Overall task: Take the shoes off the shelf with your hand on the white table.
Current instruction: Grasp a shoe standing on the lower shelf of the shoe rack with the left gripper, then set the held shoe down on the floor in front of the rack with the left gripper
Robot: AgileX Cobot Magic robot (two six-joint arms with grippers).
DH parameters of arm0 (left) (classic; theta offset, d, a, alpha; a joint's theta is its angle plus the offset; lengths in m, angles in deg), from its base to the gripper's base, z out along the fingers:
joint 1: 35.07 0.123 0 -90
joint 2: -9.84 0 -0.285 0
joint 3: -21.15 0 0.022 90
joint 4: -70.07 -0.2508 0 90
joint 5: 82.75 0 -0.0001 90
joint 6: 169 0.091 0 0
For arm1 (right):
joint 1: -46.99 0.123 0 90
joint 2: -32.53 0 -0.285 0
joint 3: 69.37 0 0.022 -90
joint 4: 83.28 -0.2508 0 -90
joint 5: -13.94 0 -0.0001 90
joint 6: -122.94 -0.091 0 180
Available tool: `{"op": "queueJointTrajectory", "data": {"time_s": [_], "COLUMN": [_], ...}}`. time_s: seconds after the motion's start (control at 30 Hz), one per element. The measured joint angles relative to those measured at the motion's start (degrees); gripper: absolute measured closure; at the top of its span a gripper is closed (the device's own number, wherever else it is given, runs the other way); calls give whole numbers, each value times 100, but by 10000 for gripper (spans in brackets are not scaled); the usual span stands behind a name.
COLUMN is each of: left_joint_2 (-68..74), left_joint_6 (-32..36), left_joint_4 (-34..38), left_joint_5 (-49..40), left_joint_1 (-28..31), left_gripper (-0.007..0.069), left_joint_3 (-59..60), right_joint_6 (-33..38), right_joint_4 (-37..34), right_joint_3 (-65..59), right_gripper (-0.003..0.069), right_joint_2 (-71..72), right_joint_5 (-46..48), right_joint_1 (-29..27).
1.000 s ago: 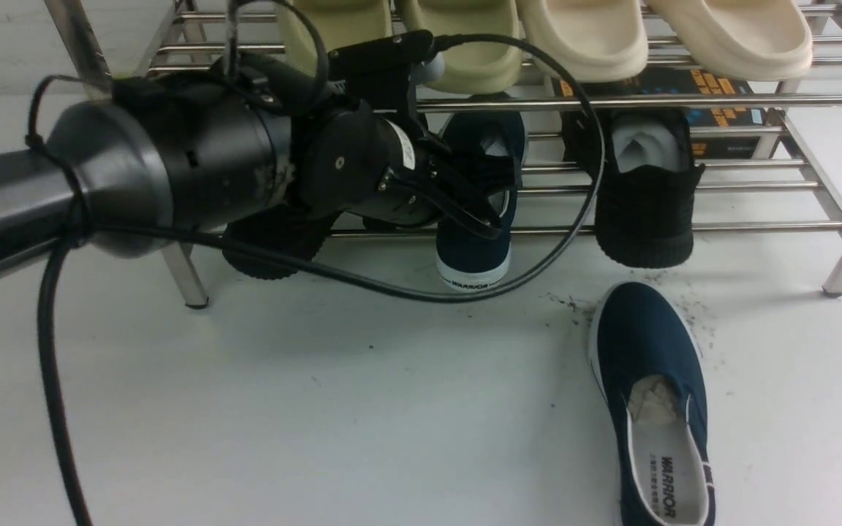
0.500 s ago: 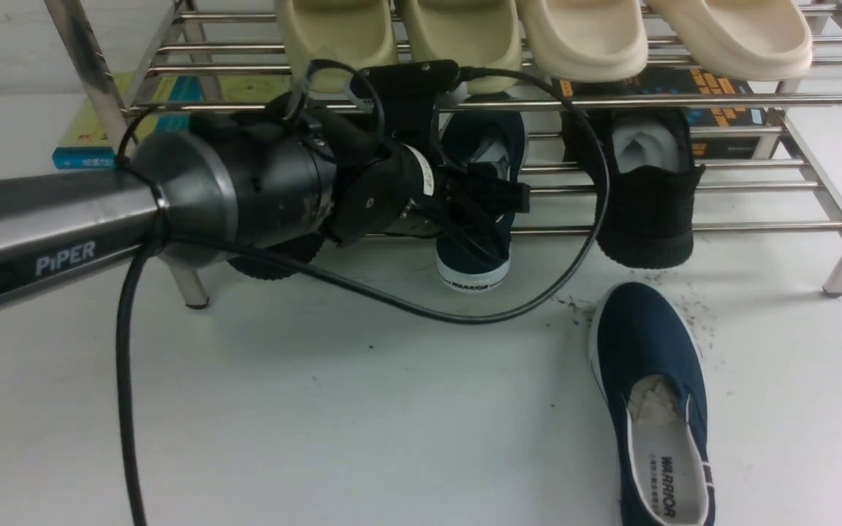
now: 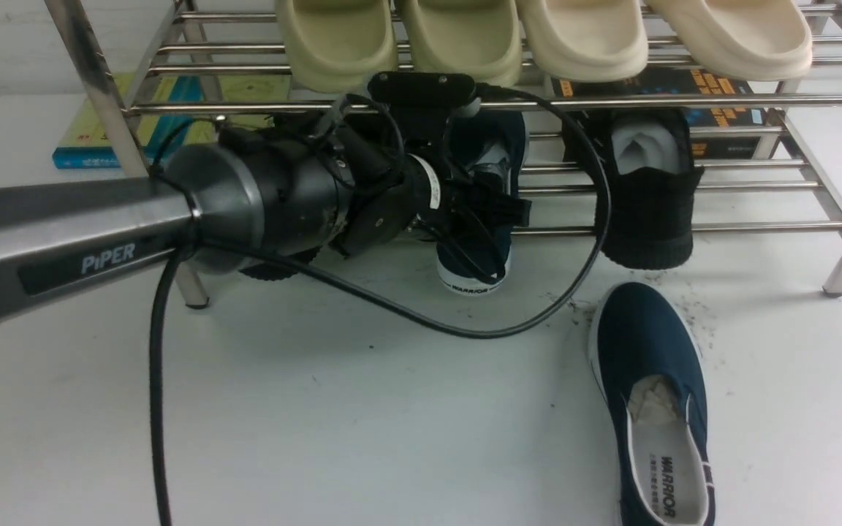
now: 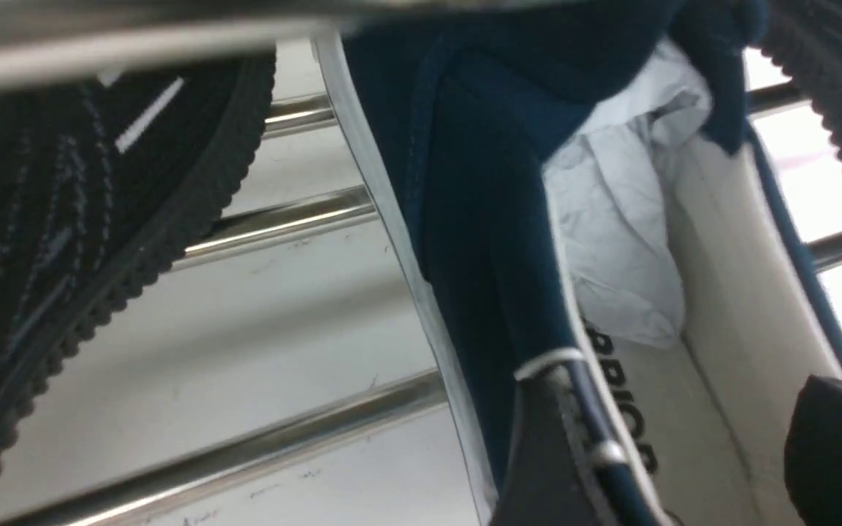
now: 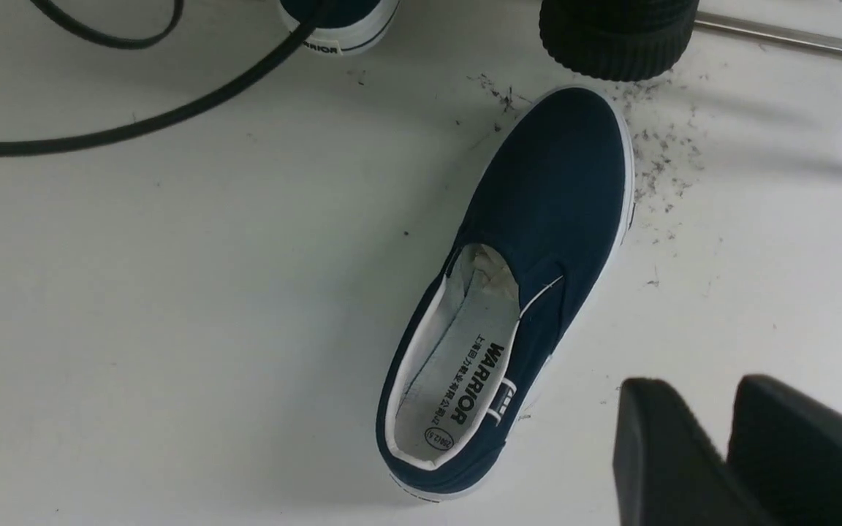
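So, shelf shoe [image 3: 473,272]: lower tier of the shelf [image 3: 684,228], heel overhanging the near rail, right at the left tool [image 3: 505,237].
Axis: near to far, toe far, heel near.
Look: navy canvas, white sole, "WARRIOR" on the heel, white paper stuffed inside.
Left tool: spread wide, fingers [image 4: 545,467] flanking the heel opening.
Bench shoe [image 5: 552,190]: on the bench [image 3: 319,409], further right, toe far.
Right tool [image 5: 710,409]: slightly parted, holding nothing.
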Motion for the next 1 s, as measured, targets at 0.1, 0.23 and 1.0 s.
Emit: {"op": "queueJointTrajectory", "data": {"time_s": [0.1,0.23,1.0], "left_joint_2": [149,204,-1522], "left_joint_6": [-4,-4,-145], "left_joint_4": [-26,-40,1264], "left_joint_5": [72,102,-3178], "left_joint_1": [0,6,0], "left_gripper": [188,288,576], "left_joint_3": [-7,-7,21], "right_joint_6": [0,0,0], "right_joint_4": [-18,-28,-61], "right_joint_3": [0,0,0], "right_gripper": [477,475,465], "right_joint_2": [0,0,0], "right_joint_5": [11,23,42], "right_joint_1": [0,0,0]}}
